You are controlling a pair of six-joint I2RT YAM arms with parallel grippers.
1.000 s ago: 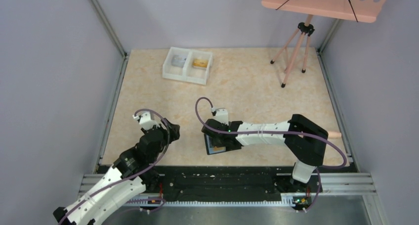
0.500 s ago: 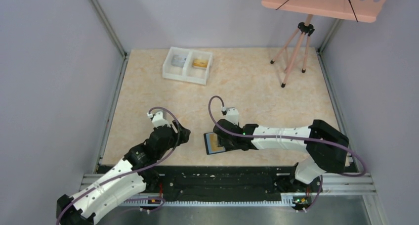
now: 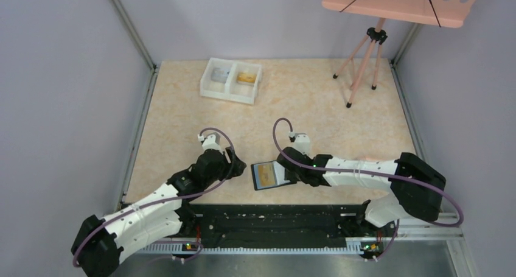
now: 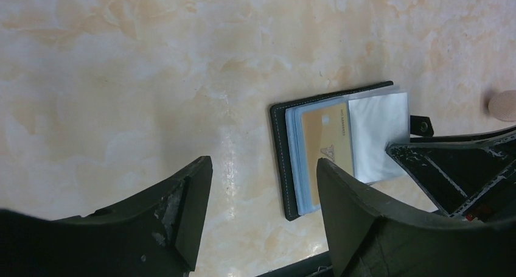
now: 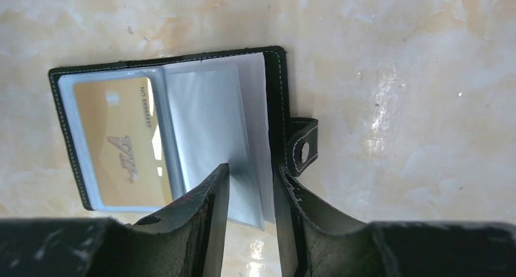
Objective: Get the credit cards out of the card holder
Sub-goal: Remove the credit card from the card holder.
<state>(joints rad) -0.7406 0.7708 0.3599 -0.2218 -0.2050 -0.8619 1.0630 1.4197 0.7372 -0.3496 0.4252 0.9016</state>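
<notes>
Near the table's near edge the open black stitched card holder (image 5: 277, 100) shows a likely stiff, slick orange-gold credit card (image 5: 115, 146), best edge-pinched; right pincer (image 5: 251, 170) straddles its clear sleeve (image 5: 210, 119), barely parted, left pincer (image 4: 263, 164) gapes empty.

— Which colours are noted on the card holder (image 5: 207, 125)?
— A black border with pale stitching is seen. The sleeves inside are clear to blue-grey.
— And the credit card (image 5: 118, 146)?
— An orange-gold face is shown.
— And around them?
— The table (image 3: 328, 119) is marbled in beige. The two-compartment tray (image 3: 225, 96) is white and the tripod (image 3: 376, 33) pink.
</notes>
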